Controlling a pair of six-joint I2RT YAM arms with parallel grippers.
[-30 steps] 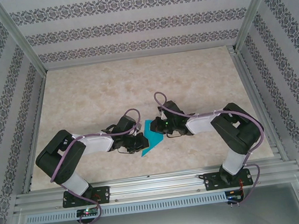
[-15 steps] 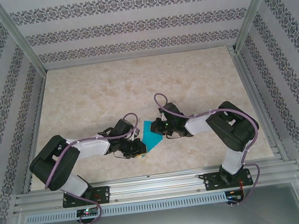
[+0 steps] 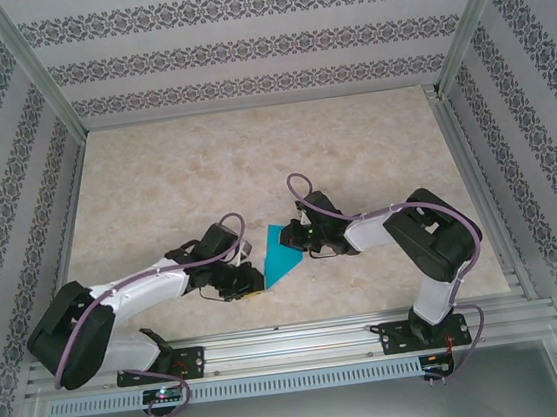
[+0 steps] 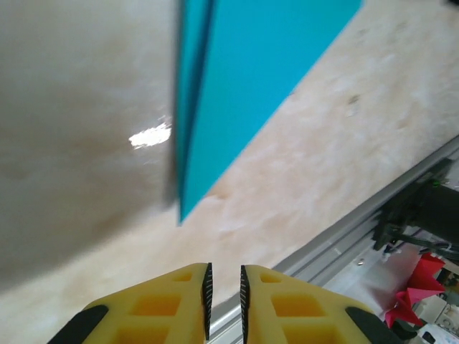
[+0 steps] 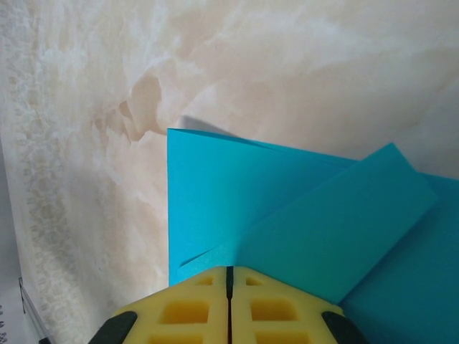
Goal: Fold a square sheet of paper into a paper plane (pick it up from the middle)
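On the table (image 3: 154, 172), the right tool (image 5: 229, 269) pinches teal paper (image 5: 237, 193); the left tool (image 4: 224, 267) gapes slightly, empty.

The teal paper (image 3: 282, 255) is thin, smooth and not shiny, with sharp folds. The table (image 3: 174, 170) looks like pale marble stone. It is smooth and a little shiny, with a bright spot of light in the left wrist view. The left gripper (image 4: 224, 276) and right gripper (image 5: 229, 276) have dull yellow plastic fingers (image 4: 165, 312) with square hollows. Thin black ribbed strips line the left one's inner edges. The rails (image 3: 294, 343) are silvery metal with grooves. The walls (image 3: 241, 52) have a flat printed flower pattern. The left arm (image 3: 147, 289) and right arm (image 3: 433, 241) are smooth black and white plastic.
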